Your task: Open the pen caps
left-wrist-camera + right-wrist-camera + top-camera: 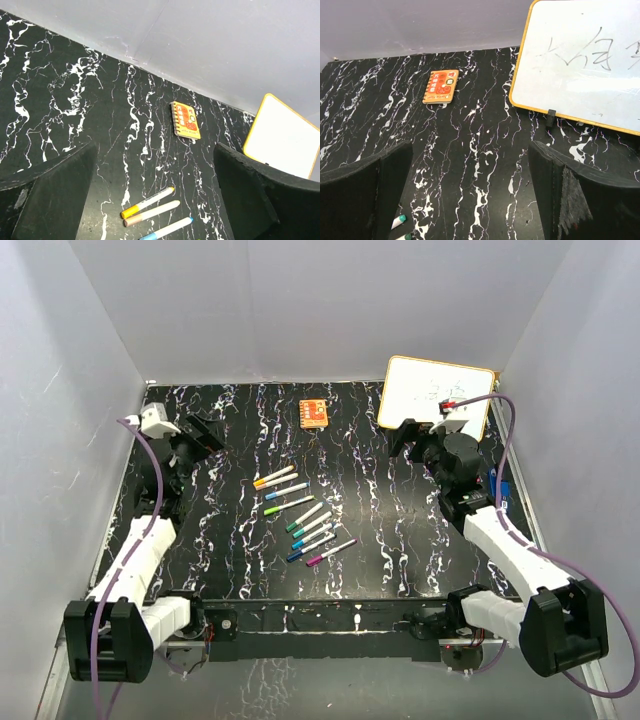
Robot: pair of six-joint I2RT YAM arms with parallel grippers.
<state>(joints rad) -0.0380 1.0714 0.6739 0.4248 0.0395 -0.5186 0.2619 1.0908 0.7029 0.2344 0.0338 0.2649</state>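
Note:
Several white-barrelled pens point(300, 515) lie in a slanted row mid-table, each with its coloured pen cap point(260, 483) on its lower-left end. In the left wrist view the yellow-capped pen point(147, 202), a tan-capped one point(150, 213) and a blue-capped one point(167, 229) lie below and between my fingers. My left gripper point(203, 435) point(155, 165) hangs open, up and left of the row. My right gripper point(408, 432) point(470, 165) hangs open, up and right of it, holding nothing. Two teal pen ends point(400, 219) peek beside its left finger.
An orange notebook point(314, 412) point(186, 120) point(441, 86) lies at the back centre. A yellow-framed whiteboard point(435, 392) point(580, 60) point(285, 137) stands propped at the back right. Grey walls enclose the black marbled table point(360, 540) on three sides.

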